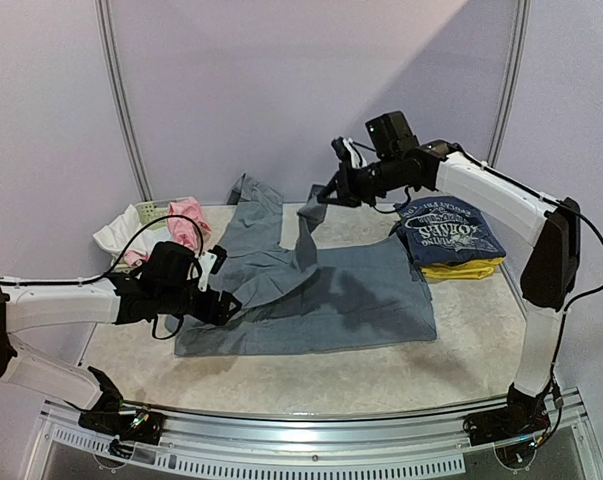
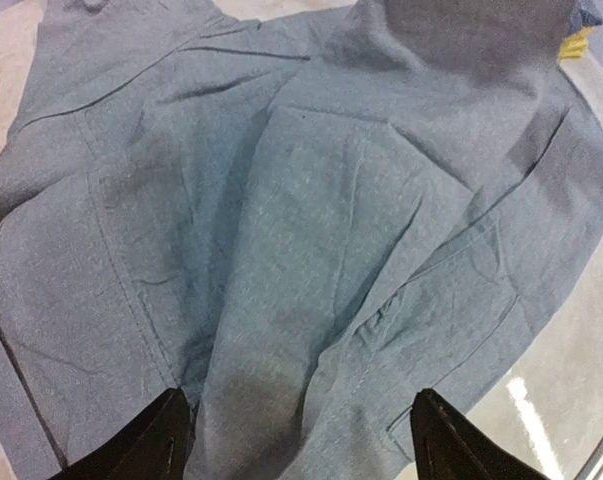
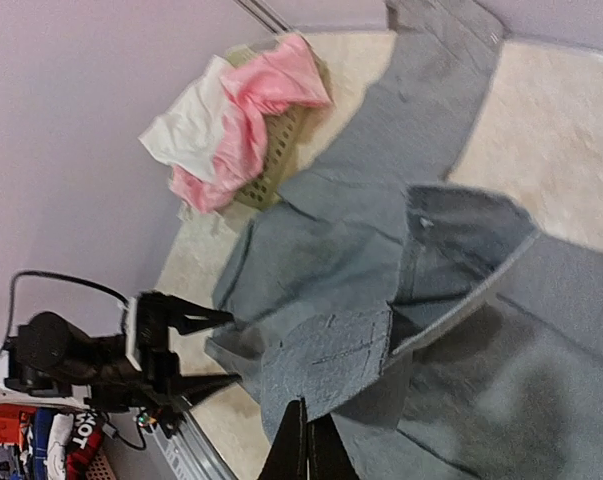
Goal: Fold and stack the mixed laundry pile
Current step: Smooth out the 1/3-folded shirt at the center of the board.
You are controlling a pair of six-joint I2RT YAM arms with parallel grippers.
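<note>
Watching the grey shirt (image 1: 331,290) first, since it covers most of the bench (image 1: 481,340): it lies spread beneath and between both claws, with one part drawn up into a peak. My right claw (image 1: 329,192) is clenched on that raised part, high above the rest of the cloth. My left claw (image 1: 221,300) hangs released, fingers wide apart, just over the shirt's edge, and it grips nothing.

My main worry is the pinch. It looks thin and close to an edge, so the weight of the hanging cloth could pull it free if I carry it across. With the left claw released, nothing pins the lower layer. The whole garment may then slide toward the right claw instead of folding, and bunch up. The cloth under the left claw is creased, so closing there could catch two layers at once.

Next comes the folded navy printed tee (image 1: 451,228) on a yellow piece (image 1: 461,268), just beside and below the right claw. Trailing shirt cloth or a wide swing could topple that stack.

Smallest are the pink piece (image 1: 186,215) and white piece (image 1: 116,238), draped over the basket (image 1: 149,212) behind the left claw. A backward pull of that arm might brush them off.
</note>
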